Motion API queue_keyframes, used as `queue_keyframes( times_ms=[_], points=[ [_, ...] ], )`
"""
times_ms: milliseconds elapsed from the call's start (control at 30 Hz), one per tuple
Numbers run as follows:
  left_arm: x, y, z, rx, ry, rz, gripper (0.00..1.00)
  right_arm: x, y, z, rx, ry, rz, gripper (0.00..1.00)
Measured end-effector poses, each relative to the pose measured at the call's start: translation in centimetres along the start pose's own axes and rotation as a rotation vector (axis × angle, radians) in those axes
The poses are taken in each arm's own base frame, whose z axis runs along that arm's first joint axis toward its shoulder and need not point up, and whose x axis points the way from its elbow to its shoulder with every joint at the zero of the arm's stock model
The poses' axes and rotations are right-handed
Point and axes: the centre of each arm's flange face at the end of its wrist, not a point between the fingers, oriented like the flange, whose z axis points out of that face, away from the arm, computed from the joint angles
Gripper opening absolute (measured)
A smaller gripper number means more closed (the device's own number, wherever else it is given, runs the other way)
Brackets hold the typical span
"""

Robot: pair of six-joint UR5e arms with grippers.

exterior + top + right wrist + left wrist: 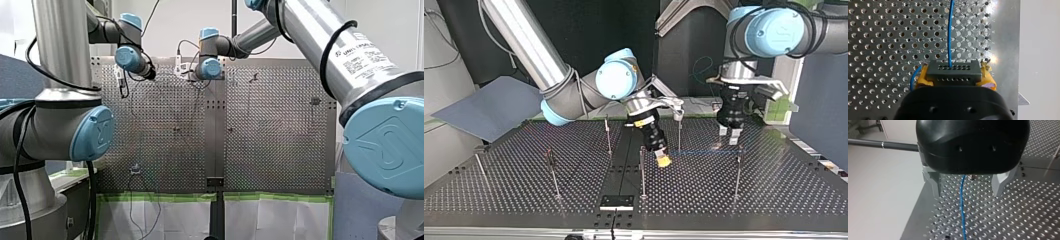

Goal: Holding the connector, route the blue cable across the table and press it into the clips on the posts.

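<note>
Nearest your right wrist camera, the right gripper (955,75) pinches the connector (954,71) between its yellow pads (923,79). The connector is a dark grey block with two rows of small holes in its face. The blue cable (949,32) comes out of one hole in the row farther from the gripper and runs straight ahead over the perforated table (878,37). A second blue loop shows beside one pad. The table's edge runs just beside the other pad, with a pale surface beyond it.

At the left wrist camera, you find the left gripper (967,186) with its metal fingers (932,182) spread wide. The cable passes between them, touching neither. An edge of the table lies just outside one finger.

From the top view, the cable hangs taut and level from the right gripper's tip to a post (737,172) at the view's right, passing under the left gripper. Whether it is seated on that post, you cannot tell. Toward the view's left, other posts stand well apart with bare plate between them.
</note>
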Motion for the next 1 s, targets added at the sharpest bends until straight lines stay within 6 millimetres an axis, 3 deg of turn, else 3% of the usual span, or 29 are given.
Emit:
queue_keyframes(
  times_ms=[200, 767, 1000],
  points=[
    [-0.3, -0.5, 1.1, 0.011, -0.012, 0.0, 1.0, 0.0, 0.1, 0.0, -0.001, 0.0, 0.0, 0.0],
    [0.1, -0.9, 7.5, 0.012, -0.016, -0.007, 1.0, 0.0, 0.2, 0.1, -0.003, 0.001, 0.001, 0.0],
    [0.0, -0.8, 9.2, 0.017, -0.046, -0.037, 1.0, 0.0, 0.2, 0.1, -0.004, 0.001, 0.001, 0.0]
  ],
)
